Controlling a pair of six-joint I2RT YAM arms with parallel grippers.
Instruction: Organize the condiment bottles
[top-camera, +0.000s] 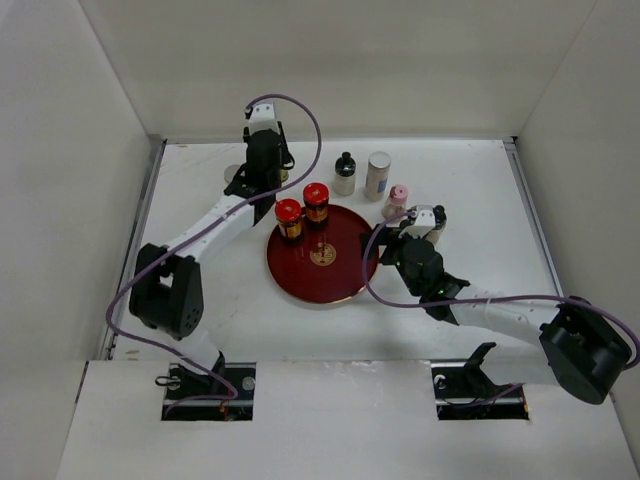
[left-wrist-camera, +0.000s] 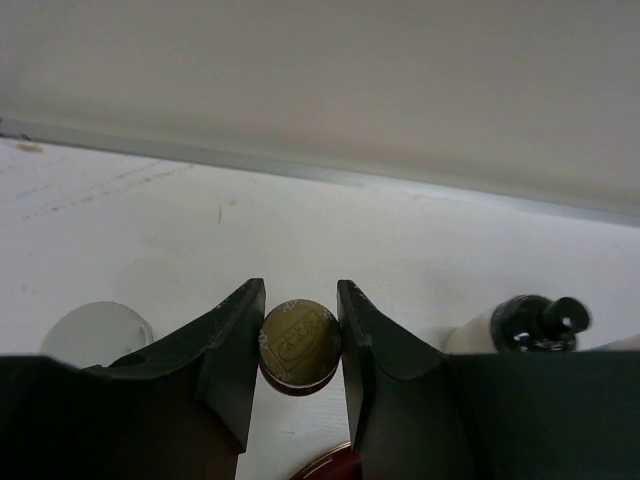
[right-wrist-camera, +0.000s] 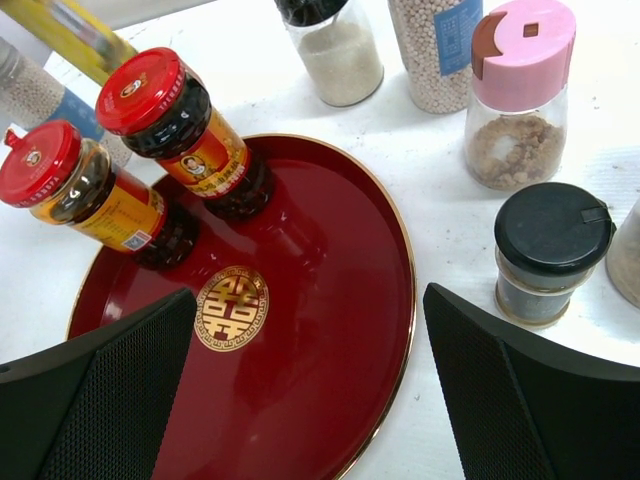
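While the left claw (left-wrist-camera: 301, 292) pinches a gold-capped bottle (left-wrist-camera: 300, 345) at the desk's (left-wrist-camera: 300, 230) far side, the right claw (right-wrist-camera: 310, 295) gapes wide, empty, over the red tray (right-wrist-camera: 300, 420). Two red-lidded jars (right-wrist-camera: 185, 130) stand on it; pink-capped bottle (right-wrist-camera: 520, 90) and black-capped bottle (right-wrist-camera: 553, 250) stand just beside it.

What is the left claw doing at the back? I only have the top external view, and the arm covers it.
Observer: The left wrist view shows the left claw closely flanking a gold-lidded bottle. I cannot tell whether it is gripping.
Operator: And what's hidden under the right claw?
Observer: The right claw is wide open. A black-capped jar stands on the table just off the rim of the tray.
Operator: What's inside the pink-capped one?
Observer: The pink-capped jar holds brownish chunks.
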